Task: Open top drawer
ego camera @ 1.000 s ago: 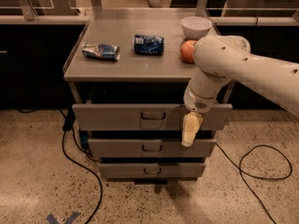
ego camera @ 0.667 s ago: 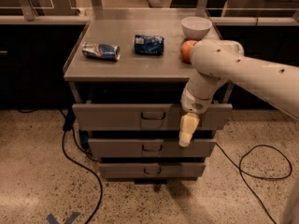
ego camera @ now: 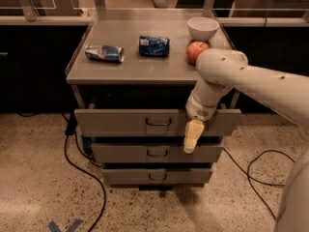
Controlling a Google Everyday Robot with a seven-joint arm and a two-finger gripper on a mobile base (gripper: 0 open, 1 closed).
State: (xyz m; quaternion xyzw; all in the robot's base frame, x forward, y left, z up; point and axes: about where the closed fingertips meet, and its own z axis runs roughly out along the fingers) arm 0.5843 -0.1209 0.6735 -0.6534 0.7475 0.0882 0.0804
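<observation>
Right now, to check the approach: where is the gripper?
In the camera view, the gripper hangs in front of the top drawer, just right of its handle, its tip reaching down over the middle drawer.

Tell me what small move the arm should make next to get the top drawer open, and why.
Probably slide the gripper sideways and slightly up to the loop handle. The gripper hangs pointing down in front of the top drawer, off to one side of the centred handle, with its tip past the front's lower edge, so it has nothing to pull on.
</observation>
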